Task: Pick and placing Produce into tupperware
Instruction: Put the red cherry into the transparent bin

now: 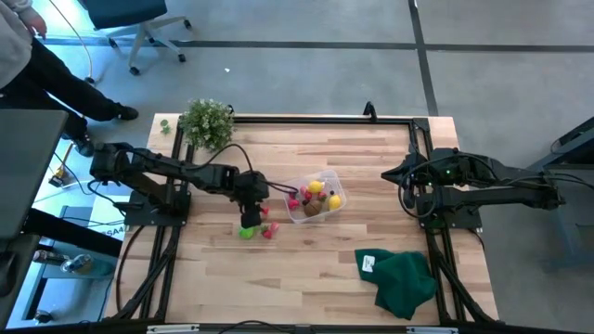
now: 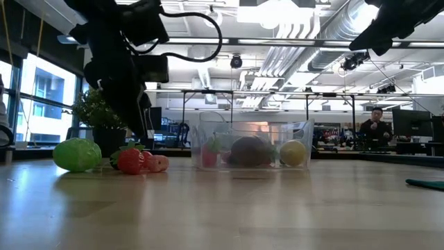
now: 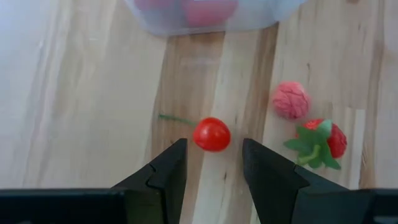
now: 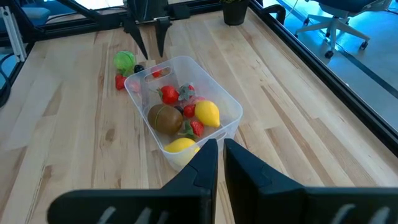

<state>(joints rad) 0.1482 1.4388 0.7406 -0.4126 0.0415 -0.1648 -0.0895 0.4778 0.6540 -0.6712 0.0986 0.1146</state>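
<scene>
The clear tupperware [image 1: 316,199] stands mid-table and holds several toy produce pieces, among them a brown one [image 4: 165,117] and a yellow lemon [image 4: 207,113]. On the table to its left lie a small red cherry [image 3: 211,134], a pink piece [image 3: 290,99], a strawberry [image 3: 323,140] and a bright green fruit [image 1: 246,232]. My left gripper [image 3: 214,165] is open and points steeply down just above the cherry, which sits ahead of the gap between its fingers. My right gripper [image 4: 221,155] is shut and waits raised at the table's right, away from the tub.
A dark green cloth [image 1: 401,280] lies near the table's front right. A leafy potted plant [image 1: 206,122] stands at the far left corner. Bare wood stretches in front of the tub. A person stands beyond the table's far left.
</scene>
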